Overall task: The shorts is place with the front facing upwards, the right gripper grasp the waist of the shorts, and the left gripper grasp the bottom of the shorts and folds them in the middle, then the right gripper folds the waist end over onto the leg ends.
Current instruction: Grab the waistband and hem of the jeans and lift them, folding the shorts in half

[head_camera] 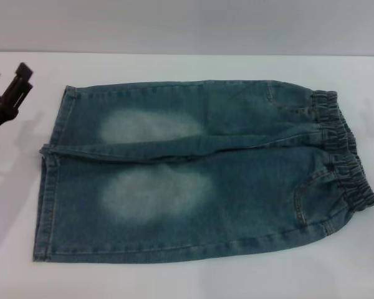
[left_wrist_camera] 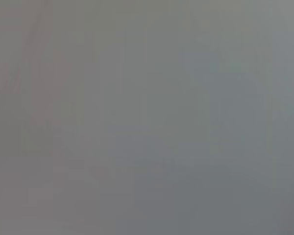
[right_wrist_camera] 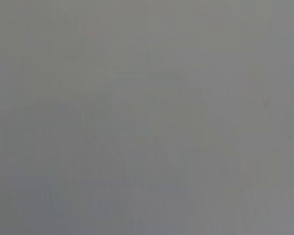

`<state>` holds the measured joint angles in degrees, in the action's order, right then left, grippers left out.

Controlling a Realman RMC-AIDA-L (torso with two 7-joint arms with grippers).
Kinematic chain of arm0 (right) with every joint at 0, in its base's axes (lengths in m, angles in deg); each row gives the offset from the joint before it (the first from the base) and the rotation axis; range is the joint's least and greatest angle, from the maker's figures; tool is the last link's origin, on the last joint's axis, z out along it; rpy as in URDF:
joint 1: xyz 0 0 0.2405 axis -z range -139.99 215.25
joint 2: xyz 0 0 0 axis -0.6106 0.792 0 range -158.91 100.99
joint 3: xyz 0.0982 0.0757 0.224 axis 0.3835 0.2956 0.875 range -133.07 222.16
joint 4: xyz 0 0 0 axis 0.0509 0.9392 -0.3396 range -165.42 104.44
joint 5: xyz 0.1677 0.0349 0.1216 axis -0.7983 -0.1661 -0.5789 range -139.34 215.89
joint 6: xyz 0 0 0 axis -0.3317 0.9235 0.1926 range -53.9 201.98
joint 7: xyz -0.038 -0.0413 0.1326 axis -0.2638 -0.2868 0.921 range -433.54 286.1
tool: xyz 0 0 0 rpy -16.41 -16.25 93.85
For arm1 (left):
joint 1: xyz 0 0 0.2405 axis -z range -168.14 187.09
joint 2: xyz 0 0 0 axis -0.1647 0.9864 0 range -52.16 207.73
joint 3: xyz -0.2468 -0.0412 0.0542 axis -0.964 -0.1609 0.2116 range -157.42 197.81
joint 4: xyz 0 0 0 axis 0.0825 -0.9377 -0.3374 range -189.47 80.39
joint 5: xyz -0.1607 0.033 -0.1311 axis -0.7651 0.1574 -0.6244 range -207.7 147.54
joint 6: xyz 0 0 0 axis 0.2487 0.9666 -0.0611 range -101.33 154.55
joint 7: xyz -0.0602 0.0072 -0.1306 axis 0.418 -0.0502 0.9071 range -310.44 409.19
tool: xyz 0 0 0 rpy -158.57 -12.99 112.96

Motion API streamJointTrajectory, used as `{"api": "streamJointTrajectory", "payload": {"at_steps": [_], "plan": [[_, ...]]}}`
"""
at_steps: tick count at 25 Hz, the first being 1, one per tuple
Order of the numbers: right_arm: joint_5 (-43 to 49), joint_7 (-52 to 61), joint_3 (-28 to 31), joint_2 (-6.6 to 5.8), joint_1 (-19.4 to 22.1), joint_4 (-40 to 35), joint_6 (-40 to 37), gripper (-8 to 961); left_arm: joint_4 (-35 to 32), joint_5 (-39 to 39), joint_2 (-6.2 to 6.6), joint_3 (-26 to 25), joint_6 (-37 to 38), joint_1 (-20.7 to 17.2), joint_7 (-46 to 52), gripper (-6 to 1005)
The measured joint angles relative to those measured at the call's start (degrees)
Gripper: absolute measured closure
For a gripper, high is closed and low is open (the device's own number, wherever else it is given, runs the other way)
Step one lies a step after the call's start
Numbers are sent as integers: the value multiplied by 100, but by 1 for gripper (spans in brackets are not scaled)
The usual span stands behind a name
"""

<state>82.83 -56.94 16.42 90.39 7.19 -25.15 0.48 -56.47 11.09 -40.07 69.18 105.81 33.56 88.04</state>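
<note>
Denim, blue: the shorts [head_camera: 199, 171] lie flat and spread out on the white tabletop [head_camera: 187, 280], front side up, sideways to the robot. The waist of the shorts [head_camera: 343, 146], a ruffled elastic band in darker blue, is at the robot's right. The bottom of the shorts [head_camera: 50, 177], two straight stitched leg hems, is at the robot's left. Pale faded patches sit on both thighs, one on the far leg and one on the near leg. The far leg overlaps the near one a little along the centre seam, with a shallow fold running from the hems toward the waist. Pocket stitching shows near the waistband on the near leg, and more of it is just beside the band on the far leg.

Left claw [head_camera: 11, 84] is at the far left edge of the head view, black, only partly in frame, over bare tabletop. It is near the far leg hem but apart from it, not touching the denim. Two finger tips point up and away with a gap between them, so it reads as spread apart, holding nothing.

Right claw does not appear in the head view.

Left wrist view and right wrist view give only a flat grey blur; nothing can be made out in either.
</note>
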Motion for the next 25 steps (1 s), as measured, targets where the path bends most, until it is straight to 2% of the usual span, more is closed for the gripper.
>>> {"api": "streamJointTrajectory", "payload": {"at_steps": [3,4,5,7,9,11,12,13,17,18,21,23,25], "plan": [[0,0,52,0,10,2,0,325,0,0,0,0,0,0,0,190],[0,0,55,0,10,2,0,325,-879,504,215,555,-365,-165,1575,190],[0,0,58,0,11,2,-1,326,-1202,804,452,895,-440,-182,2410,190],[0,0,75,0,13,2,-1,326,-1202,804,452,895,-440,-182,2410,190],[0,0,136,0,19,3,0,326,-1560,1317,840,1186,-385,-187,3674,190],[0,1,228,0,41,0,-1,326,-1773,1785,1084,1194,-318,-205,4501,189],[0,0,244,0,53,-2,0,326,-1888,2172,1281,1192,-192,-216,5056,189],[0,0,256,0,70,-12,-1,326,-1918,2295,1335,1188,-134,-219,5229,189],[0,-9,316,-17,156,-54,1,325,-2110,3108,1707,1135,299,-224,6503,189],[0,-22,371,-20,177,-70,14,325,-2247,3461,1816,1130,465,-237,7075,189],[0,-58,540,-18,242,-163,123,325,-2330,3644,1838,1126,531,-242,7281,190],[0,-62,588,-17,298,-261,216,325,-2561,4368,1869,1122,809,-229,7810,190],[0,-63,619,-19,356,-347,298,325,-2600,4507,1873,1122,861,-218,7899,190]]}}
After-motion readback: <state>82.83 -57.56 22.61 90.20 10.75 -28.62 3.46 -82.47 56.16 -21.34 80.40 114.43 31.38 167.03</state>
